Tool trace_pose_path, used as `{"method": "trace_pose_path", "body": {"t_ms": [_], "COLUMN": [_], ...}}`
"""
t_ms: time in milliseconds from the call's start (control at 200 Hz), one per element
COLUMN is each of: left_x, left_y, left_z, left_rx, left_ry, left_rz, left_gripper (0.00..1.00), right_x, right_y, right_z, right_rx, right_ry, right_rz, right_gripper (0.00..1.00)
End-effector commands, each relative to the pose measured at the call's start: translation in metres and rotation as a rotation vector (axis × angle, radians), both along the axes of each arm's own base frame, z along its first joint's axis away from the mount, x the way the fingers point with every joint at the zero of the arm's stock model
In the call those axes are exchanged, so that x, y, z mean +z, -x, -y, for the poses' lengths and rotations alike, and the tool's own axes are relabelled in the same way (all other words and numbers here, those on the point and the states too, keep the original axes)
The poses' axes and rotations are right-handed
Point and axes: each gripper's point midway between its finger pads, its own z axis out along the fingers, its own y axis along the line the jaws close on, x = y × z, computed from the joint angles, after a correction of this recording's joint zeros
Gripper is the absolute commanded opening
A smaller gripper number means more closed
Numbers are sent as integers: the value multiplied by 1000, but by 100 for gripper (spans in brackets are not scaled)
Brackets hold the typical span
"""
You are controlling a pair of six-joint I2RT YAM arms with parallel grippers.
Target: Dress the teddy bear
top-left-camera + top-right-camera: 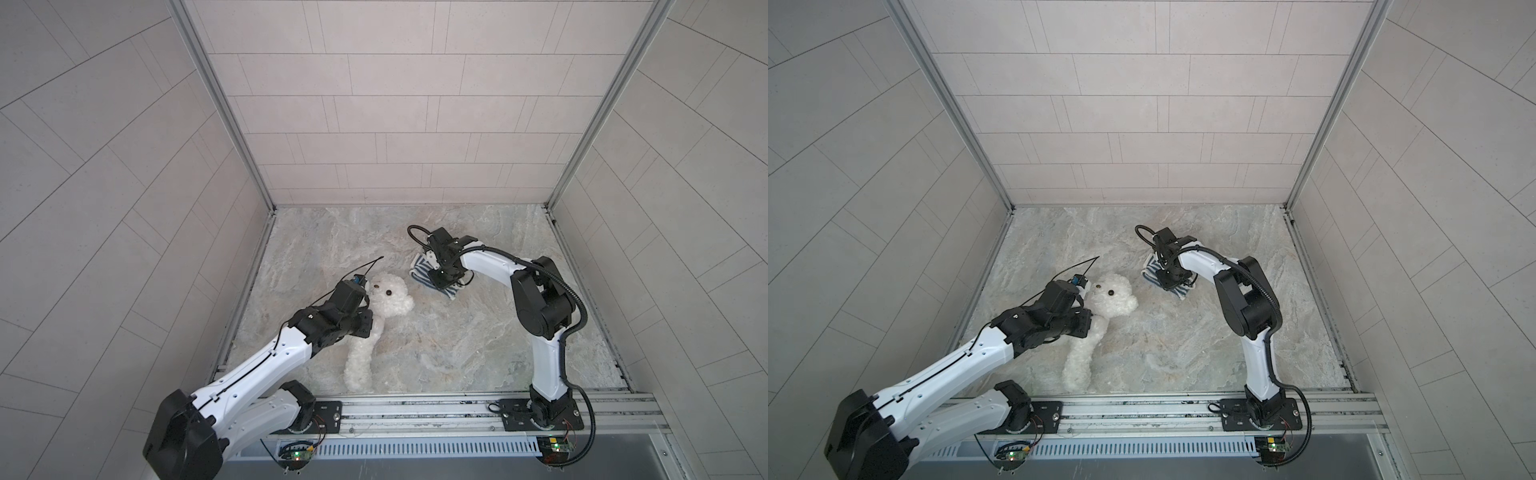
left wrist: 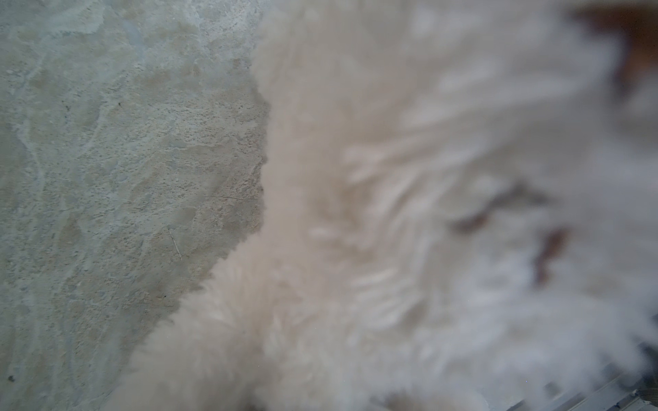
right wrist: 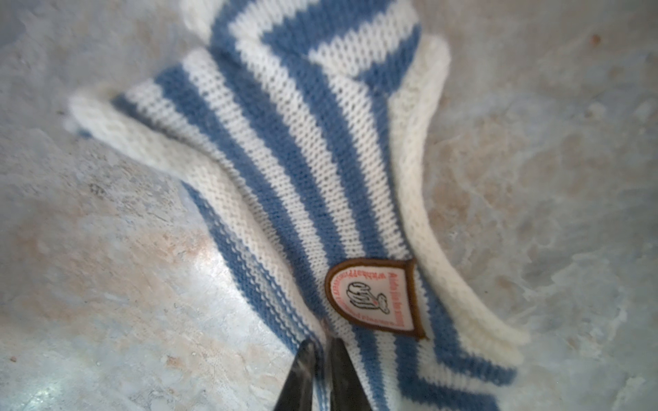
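The teddy bear [image 1: 390, 295] [image 1: 1113, 293], fluffy and white, lies face up on the left of the floor, legs toward the front rail. My left gripper [image 1: 368, 313] [image 1: 1088, 316] is pressed into its side at the neck. Fur [image 2: 391, 213] fills the left wrist view and hides the jaws, which look shut on the bear. The blue-and-white striped shirt [image 1: 419, 270] [image 1: 1152, 270] [image 3: 285, 142] lies crumpled farther back. My right gripper [image 1: 441, 282] [image 1: 1169, 284] [image 3: 324, 347] points down onto it, its fingertips pinched on a fold beside the badge [image 3: 374, 297].
The marbled floor [image 1: 457, 340] is boxed in by tiled walls on three sides. A metal rail [image 1: 415, 409] carrying both arm bases runs along the front. A thin black cable [image 1: 365, 262] sticks out above the left wrist.
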Motion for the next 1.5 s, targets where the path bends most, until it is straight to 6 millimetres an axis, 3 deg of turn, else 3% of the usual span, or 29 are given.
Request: {"method": "trace_pose_path", "body": {"t_ms": [0, 230, 516, 876, 1066, 1497], "left_x": [17, 18, 1, -28, -34, -36], "left_y": [-5, 6, 16, -3, -13, -21], "left_z": [0, 16, 30, 27, 29, 35], "left_rx": [-2, -67, -91, 40, 66, 83], "left_ry": [9, 88, 32, -48, -70, -36], "left_rz": [41, 1, -65, -94, -96, -62], "left_gripper": [7, 8, 4, 0, 0, 0], "right_x": [-1, 33, 66, 79, 84, 121], "right_y": [6, 12, 28, 55, 62, 74], "right_z": [3, -17, -42, -64, -74, -108], "right_rx": [14, -8, -27, -11, -11, 54], "right_ry": [7, -157, -336, -469, -531, -699], "right_rz": [-12, 37, 84, 81, 74, 94], "right_gripper": [0, 0, 0, 0, 0, 0]}}
